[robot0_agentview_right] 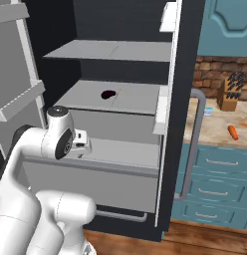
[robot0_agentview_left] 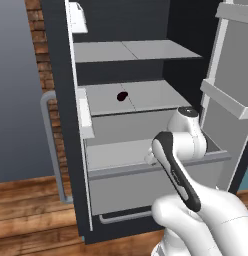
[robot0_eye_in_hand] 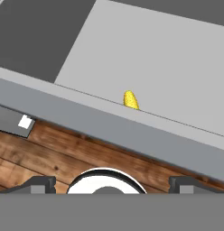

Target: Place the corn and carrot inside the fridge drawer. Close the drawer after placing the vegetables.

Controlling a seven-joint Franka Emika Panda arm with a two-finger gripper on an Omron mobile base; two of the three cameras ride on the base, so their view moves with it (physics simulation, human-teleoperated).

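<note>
You face an open fridge over a wooden floor (robot0_agentview_left: 26,210), with a brick wall (robot0_agentview_left: 43,60) behind it. The fridge drawer (robot0_agentview_left: 161,187) is pulled out below two grey shelves. From the right base camera you see the carrot (robot0_agentview_right: 233,132), a small orange stick, lying on the counter (robot0_agentview_right: 215,130) beside the fridge, near a knife block (robot0_agentview_right: 230,92). From the hand camera you see the corn (robot0_eye_in_hand: 130,100), a stubby yellow cob, inside the drawer against its front wall. The gripper (robot0_eye_in_hand: 111,182) stands wide and holds nothing.

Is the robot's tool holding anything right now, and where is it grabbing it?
Nothing is held. The tool is open, with no object between its tips; the corn lies loose inside the fridge drawer.
</note>
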